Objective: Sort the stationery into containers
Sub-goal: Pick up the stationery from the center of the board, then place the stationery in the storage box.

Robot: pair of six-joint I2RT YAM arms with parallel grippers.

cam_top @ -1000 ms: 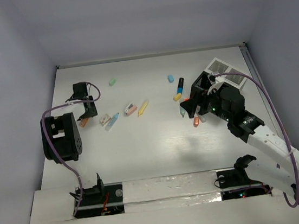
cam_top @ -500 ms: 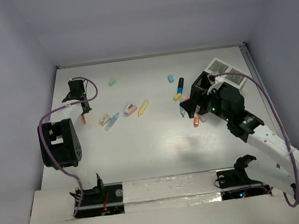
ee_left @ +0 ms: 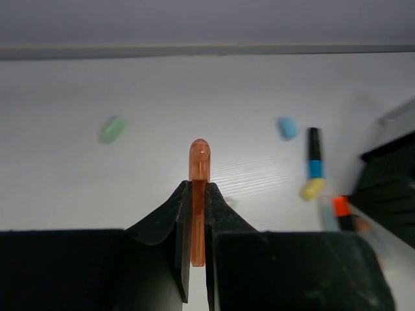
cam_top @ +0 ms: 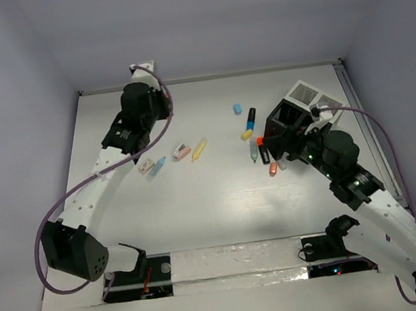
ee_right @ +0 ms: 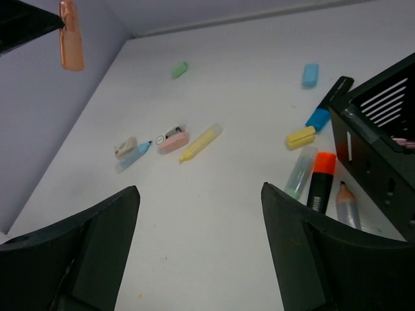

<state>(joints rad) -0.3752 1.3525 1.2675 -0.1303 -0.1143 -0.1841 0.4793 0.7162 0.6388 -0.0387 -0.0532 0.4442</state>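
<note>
1. The orange marker pen (ee_left: pixel 199 162) is a translucent stick with a rounded tip. It is pinched in line with the fingers of the left gripper (ee_left: pixel 198 189), which is clenched on its lower half
2. The right wrist view shows that same pen from afar at its top left, hanging nearly vertical in the air against the wall, well above the far left of the counter (cam_top: pixel 221 199). In the overhead view I cannot make it out at the end of the left arm
3. The right gripper (ee_right: pixel 199 194) is spread wide with nothing between its jaws. It hovers just beside the black box (cam_top: pixel 285 116), which joins a white tray (cam_top: pixel 314 95) at the far right
4. Near the box lie a blue block (ee_right: pixel 310 74), a dark pen with a blue band (ee_right: pixel 331 100), a yellow block (ee_right: pixel 300 137), a pale clear pen (ee_right: pixel 299 172) and an orange-capped black marker (ee_right: pixel 321 181)
5. Mid-counter lie a yellow pen (ee_right: pixel 200 142), a pink item (ee_right: pixel 172 140) and a light-blue pen (ee_right: pixel 133 156)
6. The mint green block (ee_left: pixel 113 129) shows in both wrist views, but the left arm covers it in the overhead view
</note>
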